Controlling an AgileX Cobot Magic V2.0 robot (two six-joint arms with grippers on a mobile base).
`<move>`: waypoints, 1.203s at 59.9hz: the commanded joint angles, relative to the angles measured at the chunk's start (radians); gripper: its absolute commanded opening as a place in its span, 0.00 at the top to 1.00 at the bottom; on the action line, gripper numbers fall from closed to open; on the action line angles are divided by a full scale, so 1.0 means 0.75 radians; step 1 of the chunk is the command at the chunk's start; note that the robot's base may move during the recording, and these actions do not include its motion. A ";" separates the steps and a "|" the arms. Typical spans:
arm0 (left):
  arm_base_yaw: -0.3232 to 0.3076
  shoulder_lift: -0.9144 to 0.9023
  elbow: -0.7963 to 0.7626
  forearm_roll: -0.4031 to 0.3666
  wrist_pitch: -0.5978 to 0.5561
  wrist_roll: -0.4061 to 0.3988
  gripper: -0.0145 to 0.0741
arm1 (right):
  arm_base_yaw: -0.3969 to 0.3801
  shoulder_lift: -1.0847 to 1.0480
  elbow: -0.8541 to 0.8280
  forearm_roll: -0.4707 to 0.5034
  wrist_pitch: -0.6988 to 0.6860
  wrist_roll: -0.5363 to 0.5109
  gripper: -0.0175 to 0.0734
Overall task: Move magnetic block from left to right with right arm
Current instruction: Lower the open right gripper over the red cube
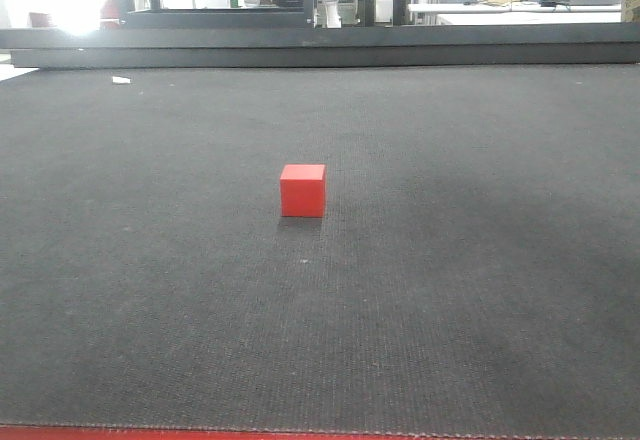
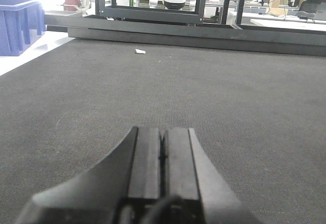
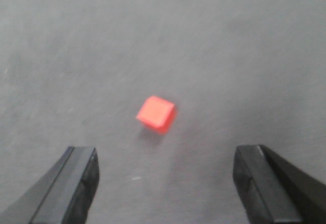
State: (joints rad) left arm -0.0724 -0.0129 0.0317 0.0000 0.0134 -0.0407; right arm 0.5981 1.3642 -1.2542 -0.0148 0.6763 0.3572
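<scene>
Your dark two-fingered right gripper (image 3: 173, 183) hangs released above the worktop, its jaws spread wide and holding nothing. The small matte red cube (image 3: 156, 113) lies ahead of that gripper, in the open lane between the two fingers (image 3: 76, 180). It is a little nearer the one at the left of the wrist view and well apart from both. From there you see the cube turned corner-on to the gripper, resting flat on the dark woven mat (image 3: 244, 56). That view is blurred, so finer detail on the cube's faces cannot be read.

In the front view the red cube (image 1: 303, 190) sits alone near the middle of the mat (image 1: 480, 290), upright, with no arm showing in that frame.

Your left gripper (image 2: 163, 132) is clenched, its two dark fingers pressed together with only a thin seam between them, and nothing is in its grasp. It sits low over the mat. Far ahead of it lies a small white scrap (image 2: 140, 51), near the black metal frame (image 2: 153, 23) at the worktop's far edge. A blue plastic bin (image 2: 18, 23) stands off to the left of that gripper, beyond the mat.
</scene>
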 commanded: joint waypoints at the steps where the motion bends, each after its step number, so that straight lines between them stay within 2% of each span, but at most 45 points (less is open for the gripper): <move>1: -0.004 -0.018 0.012 0.000 -0.118 -0.009 0.97 | 0.064 0.110 -0.170 -0.075 0.036 0.144 0.11; 16: -0.004 -0.018 0.012 0.000 -0.118 -0.009 0.97 | 0.177 0.488 -0.503 -0.306 0.332 0.517 0.11; 25: -0.004 -0.018 0.012 0.000 -0.118 -0.009 0.97 | 0.190 0.636 -0.650 -0.397 0.410 0.642 0.11; 42: -0.004 -0.018 0.012 0.000 -0.118 -0.009 0.97 | 0.190 0.820 -0.829 -0.409 0.433 0.683 0.11; 72: -0.004 -0.018 0.012 0.000 -0.118 -0.009 0.97 | 0.130 0.949 -0.833 -0.392 0.422 0.712 0.11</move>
State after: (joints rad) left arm -0.0724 -0.0129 0.0317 0.0000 0.0134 -0.0407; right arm 0.7076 2.1216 -1.8418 -0.2834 1.0218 0.8881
